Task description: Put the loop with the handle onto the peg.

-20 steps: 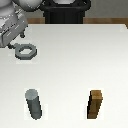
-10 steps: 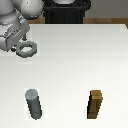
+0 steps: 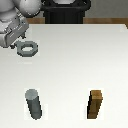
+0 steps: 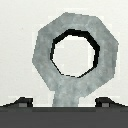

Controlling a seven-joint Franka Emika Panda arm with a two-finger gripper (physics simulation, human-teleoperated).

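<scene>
Gripper: the white and grey gripper (image 3: 15, 40) hangs at the far corner of the white table (image 3: 75, 65), on the exterior view's left; in that view its finger ends are lost in the blur where they are near the ring's handle.
Ring: the flat grey hexagonal-edged loop with the handle (image 3: 27, 49) lies level, just ahead of the jaws, its round hole facing up.
Handle: in the wrist view the loop with the handle (image 4: 75, 50) runs its short tab straight back between the two dark fingertips (image 4: 20, 104), which stand one on each side of the tab.
Jaws: open about the tab, with a clear gap on either side, so they do not press it.
Peg: the upright dull grey round peg (image 3: 34, 104) stands well apart from the jaws, toward the near edge of the table.
Block: the brown wooden square-sided block (image 3: 96, 105) stands further off still, at the exterior view's right of the peg.
</scene>
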